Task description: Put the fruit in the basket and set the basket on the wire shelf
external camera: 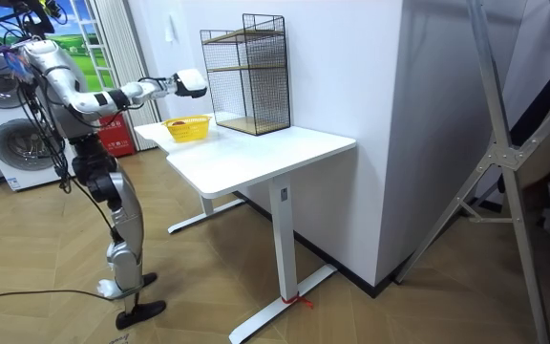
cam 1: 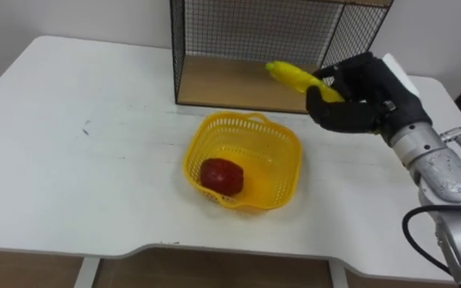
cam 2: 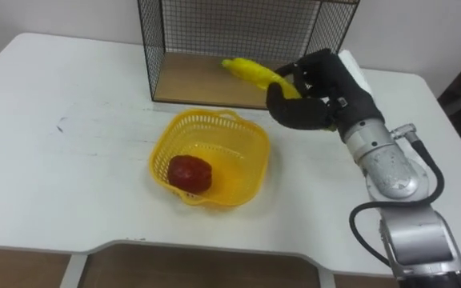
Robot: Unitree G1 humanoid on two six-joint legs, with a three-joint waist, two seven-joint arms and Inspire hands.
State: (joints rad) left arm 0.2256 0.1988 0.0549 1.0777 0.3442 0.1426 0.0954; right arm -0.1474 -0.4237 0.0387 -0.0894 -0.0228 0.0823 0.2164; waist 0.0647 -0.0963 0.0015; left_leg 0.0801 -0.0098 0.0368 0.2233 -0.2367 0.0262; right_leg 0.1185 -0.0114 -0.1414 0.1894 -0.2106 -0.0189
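White tabletop (cam 1: 70, 160) carries the yellow basket (cam 1: 290, 170) near its front edge, apple (cam 1: 222, 175) inside, while the right robot hand (cam 1: 358, 100), curled round the banana (cam 1: 293, 76), hovers by the wire shelf (cam 1: 254, 32): released here, the banana would likely miss the basket.

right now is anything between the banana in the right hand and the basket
Nothing visible does. The right hand holds the banana beside the open-topped basket; the apple lies in its left part only.
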